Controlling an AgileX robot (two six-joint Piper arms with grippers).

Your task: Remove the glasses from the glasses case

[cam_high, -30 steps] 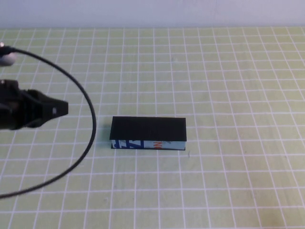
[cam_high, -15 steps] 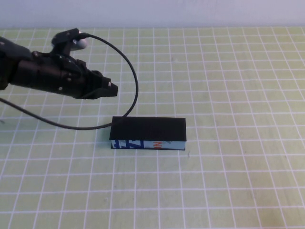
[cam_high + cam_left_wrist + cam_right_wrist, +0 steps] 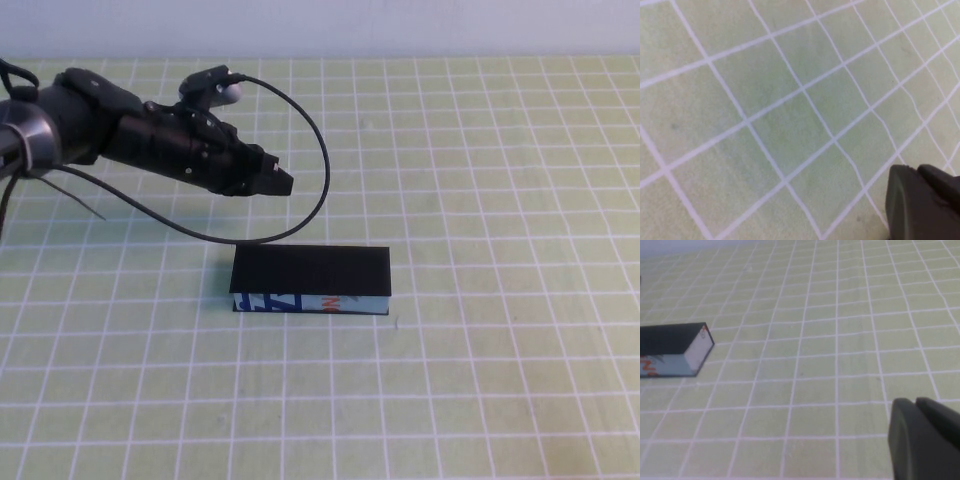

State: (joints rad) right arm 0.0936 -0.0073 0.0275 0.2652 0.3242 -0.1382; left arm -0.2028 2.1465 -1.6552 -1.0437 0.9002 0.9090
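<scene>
While lid lay closed on rectangular black glasses case [image 3: 310, 280], left gripper [image 3: 278, 181] hovered behind it, seemingly closed, empty, apparently approaching; right gripper [image 3: 925, 440] parked off-side, opening unclear.

Black left arm [image 3: 150, 140] (looping cable [image 3: 310, 190])

High view overhead, wrist views near mat [image 3: 500, 150]
</scene>
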